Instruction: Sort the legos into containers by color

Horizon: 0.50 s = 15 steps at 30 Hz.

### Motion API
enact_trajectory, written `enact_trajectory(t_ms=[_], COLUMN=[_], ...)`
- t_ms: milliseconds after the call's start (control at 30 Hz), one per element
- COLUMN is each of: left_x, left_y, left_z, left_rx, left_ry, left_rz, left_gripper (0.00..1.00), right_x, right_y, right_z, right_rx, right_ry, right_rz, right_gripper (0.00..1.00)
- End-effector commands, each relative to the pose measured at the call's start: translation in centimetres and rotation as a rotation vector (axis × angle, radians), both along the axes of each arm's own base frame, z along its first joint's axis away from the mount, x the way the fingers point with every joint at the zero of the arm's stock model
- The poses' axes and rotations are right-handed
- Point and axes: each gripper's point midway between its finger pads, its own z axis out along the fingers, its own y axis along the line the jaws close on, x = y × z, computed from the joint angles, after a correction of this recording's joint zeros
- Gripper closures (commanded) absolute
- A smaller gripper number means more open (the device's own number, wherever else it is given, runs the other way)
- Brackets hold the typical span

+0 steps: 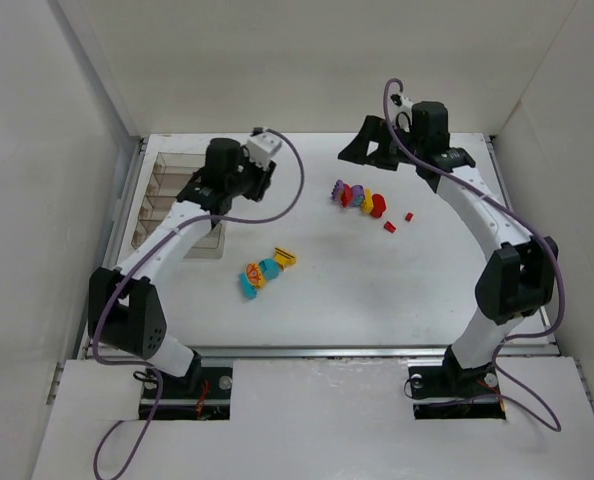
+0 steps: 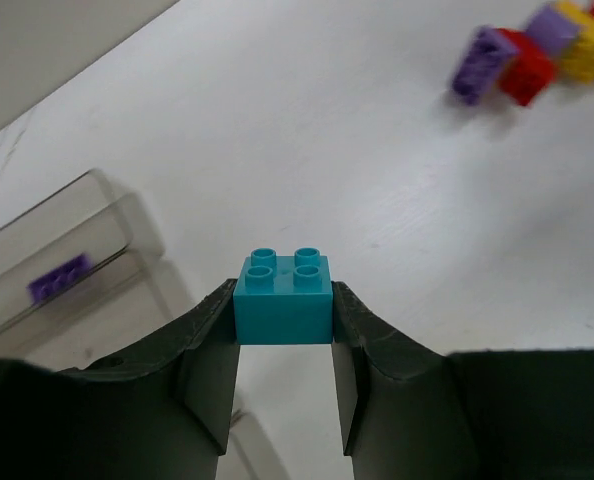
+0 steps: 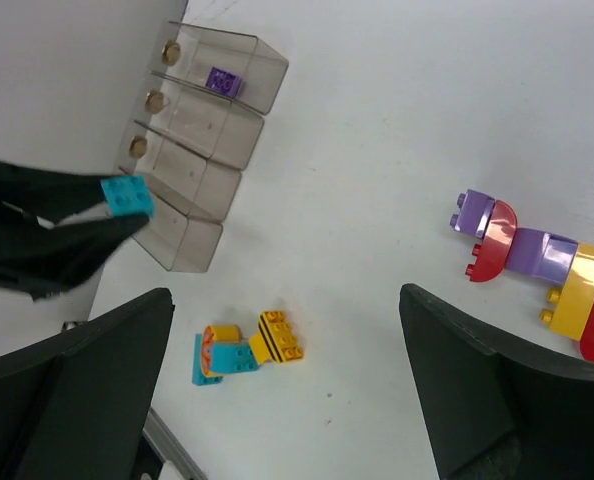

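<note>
Inside tray [image 3: 199, 176] end compartment, one purple brick [image 3: 223, 81]

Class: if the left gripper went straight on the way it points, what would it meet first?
Probably the bare table beyond the cyan brick it grips; the tray lies left of that line. Depth is unclear.

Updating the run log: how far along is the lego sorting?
Done: one purple brick lies in the tray. In hand: the left gripper holds a cyan brick by the tray. Remaining: the cyan-orange-yellow cluster, the purple-red-yellow row and two loose red bricks. The right gripper is open, empty.
</note>
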Motion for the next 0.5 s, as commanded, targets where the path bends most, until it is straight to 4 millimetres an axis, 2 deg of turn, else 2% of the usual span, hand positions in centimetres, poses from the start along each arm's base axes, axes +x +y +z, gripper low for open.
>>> enact_trajectory(t_ms=[0, 33, 67, 100, 133, 200, 233, 267, 300, 367, 433, 467], left_x=[3.0, 3.3, 3.9, 4.5, 5.1, 6.0, 6.7, 6.9, 7.8, 8.3, 9.4, 9.7], left_y=[6.7, 8.0, 9.0, 10.0, 12.3, 14.0, 15.5, 16.1, 16.7, 18.3, 19.1, 19.9], left_z=[0.0, -0.7, -0.5, -2.0, -2.7, -3.6, -5.2, -5.8, -5.3, -6.9, -6.8, -7.7], left_rx=[-0.049, -0.048, -0.052, -0.041, -0.038, -0.033, -0.026, -0.021, -0.026, -0.032, -0.031, -0.024], left_ry=[0.037, 0.069, 0.074, 0.111, 0.131, 0.159, 0.197, 0.221, 0.205, 0.242, 0.211, 0.218], left_rz=[0.225, 0.26, 0.28, 0.306, 0.355, 0.395, 0.426, 0.441, 0.452, 0.493, 0.516, 0.538], left_gripper=[1.0, 1.0, 1.0, 1.0, 1.0, 1.0, 1.0, 1.0, 1.0, 1.0, 1.0, 1.0], right_x=[0.9, 1.5, 1.9, 2.1, 2.5, 3.1, 3.4, 3.7, 3.8, 4.0, 4.3, 4.4], right_y=[0.0, 0.1, 0.4, 0.6, 0.7, 1.2, 1.3, 1.4, 1.4, 1.4, 1.3, 1.4], right_z=[1.0, 1.5, 0.3, 0.0, 0.3, -0.9, -1.0, -0.8, -1.4, -1.4, -2.0, -1.6], right_rx=[0.006, 0.01, 0.005, 0.006, 0.008, 0.013, 0.013, 0.015, 0.01, 0.011, 0.004, 0.006], right_ry=[-0.013, -0.027, 0.004, 0.016, 0.009, 0.034, 0.034, 0.026, 0.044, 0.043, 0.05, 0.041], right_rz=[-0.017, -0.017, -0.009, -0.001, -0.001, 0.021, 0.021, 0.022, 0.021, 0.021, 0.012, 0.012], right_gripper=[0.0, 0.0, 0.0, 0.0, 0.0, 0.0, 0.0, 0.0, 0.0, 0.0, 0.0, 0.0])
